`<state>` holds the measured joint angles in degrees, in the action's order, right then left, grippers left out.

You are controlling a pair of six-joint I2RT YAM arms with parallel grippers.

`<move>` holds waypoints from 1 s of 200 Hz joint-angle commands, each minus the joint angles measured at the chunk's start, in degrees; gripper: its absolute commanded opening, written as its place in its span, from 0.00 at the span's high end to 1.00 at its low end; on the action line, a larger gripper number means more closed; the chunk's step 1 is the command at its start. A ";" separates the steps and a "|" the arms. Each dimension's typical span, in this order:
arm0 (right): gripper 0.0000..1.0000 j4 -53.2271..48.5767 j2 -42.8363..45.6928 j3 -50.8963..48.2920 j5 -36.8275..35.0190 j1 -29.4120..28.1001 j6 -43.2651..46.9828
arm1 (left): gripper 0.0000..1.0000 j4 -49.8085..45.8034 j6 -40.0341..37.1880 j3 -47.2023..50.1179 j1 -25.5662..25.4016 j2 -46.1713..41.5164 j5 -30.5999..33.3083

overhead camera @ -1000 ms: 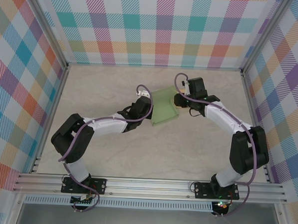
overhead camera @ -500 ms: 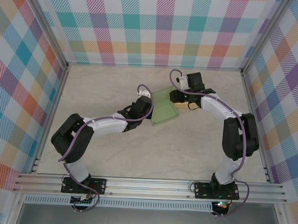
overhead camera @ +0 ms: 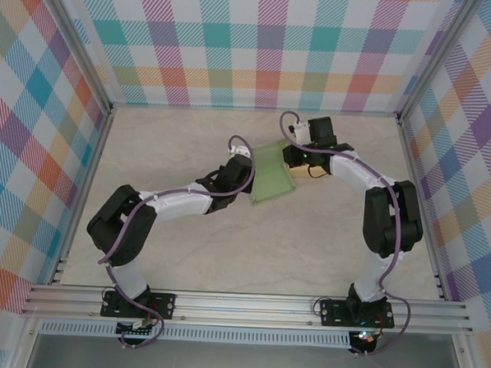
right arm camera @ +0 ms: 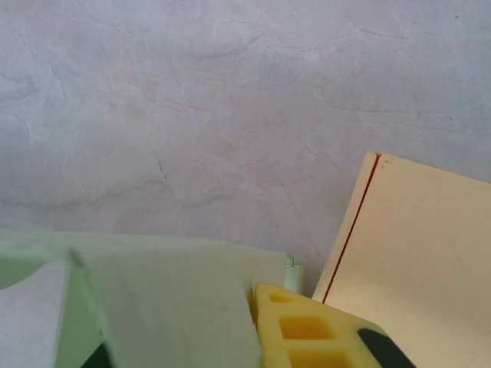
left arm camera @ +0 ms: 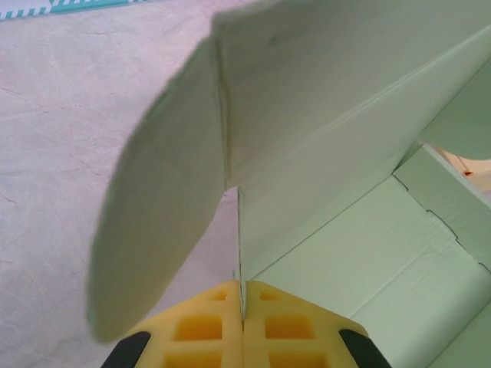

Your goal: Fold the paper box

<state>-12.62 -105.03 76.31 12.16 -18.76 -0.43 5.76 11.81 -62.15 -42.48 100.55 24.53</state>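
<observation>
Pale-green paper box [overhead camera: 272, 174] sits just above centre of the top view on the marbled table [overhead camera: 184, 255]. It is partly erected: one wall stands up, a rounded flap hangs loose at the left of the left wrist view, and the floor panel shows at lower right there.

Step in hand (judgement): mid-fold, with both arms at the box to form a side wall.

Left gripper [left arm camera: 242, 310]: yellow pads pressed flat together on the bottom edge of a thin upright wall, at lower centre of its own view. It holds the box's left side as seen from above.

Right gripper [right arm camera: 252, 307]: jaws drawn in close. One yellow finger shows at bottom centre; the other is hidden behind a green panel running across the lower left. It looks like a nip on the box's upper-right corner, but the contact line is covered, so this is judged, not seen.

Cream flat piece with a red edge [right arm camera: 414, 253] lies at the right of that view, just beside the finger. I cannot tell what it is.

Next move (judgement): turn the pinched right panel inward along its crease while the left grip anchors the opposite wall. The paper is thin, so pull gently, or the wall buckles or slips from the pads.
</observation>
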 commanded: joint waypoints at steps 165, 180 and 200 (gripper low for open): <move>0.91 8.94 10.27 -16.06 -12.80 -11.49 -11.50 | 0.96 -2.07 18.47 -2.46 -2.77 5.08 -2.08; 0.91 9.89 11.04 -17.64 -13.31 -12.02 -11.83 | 0.96 -1.94 18.77 -1.82 -3.42 5.17 -1.91; 0.90 10.66 12.39 -19.79 -14.40 -12.99 -12.14 | 0.96 -1.55 19.38 0.00 -4.00 4.62 -0.86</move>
<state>-3.81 -94.02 59.24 -5.58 -28.58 -11.64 3.40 29.23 -64.93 -43.07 104.64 28.67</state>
